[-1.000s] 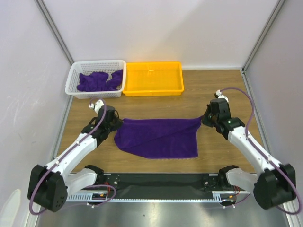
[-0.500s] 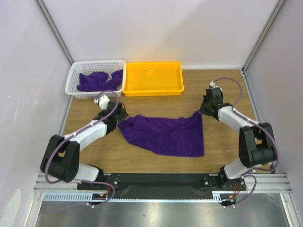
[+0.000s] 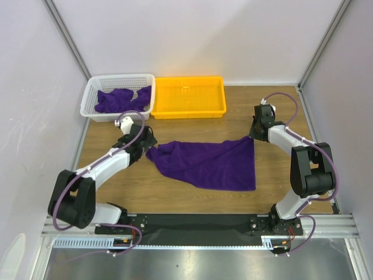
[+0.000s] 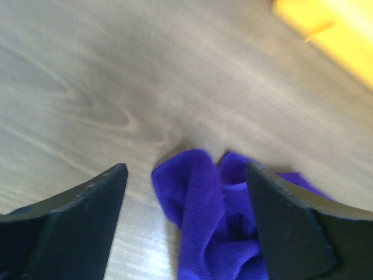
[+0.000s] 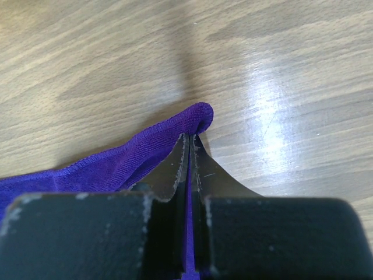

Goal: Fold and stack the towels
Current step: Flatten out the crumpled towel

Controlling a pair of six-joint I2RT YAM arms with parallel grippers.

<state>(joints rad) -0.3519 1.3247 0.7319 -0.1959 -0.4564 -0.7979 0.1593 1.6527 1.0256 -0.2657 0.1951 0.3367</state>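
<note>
One purple towel (image 3: 210, 164) lies spread on the wooden table, its left end bunched into folds. My left gripper (image 3: 149, 142) stands open over that bunched corner (image 4: 204, 204), which lies loose between the black fingers (image 4: 87, 213). My right gripper (image 3: 254, 135) is shut on the towel's far right corner (image 5: 116, 166), and the cloth edge wraps around its fingertips (image 5: 190, 140). More purple towels (image 3: 119, 99) lie crumpled in the white basket (image 3: 93, 93) at the back left.
A yellow tray (image 3: 169, 111) stands at the back, right of the basket. Bare wood shows in front of the towel and to the right of my right arm. Grey walls close in the left and right sides.
My left gripper has opened and let go of the towel's left corner, which now lies bunched. My right gripper has pulled the right corner farther back, shifting the towel to the right.
</note>
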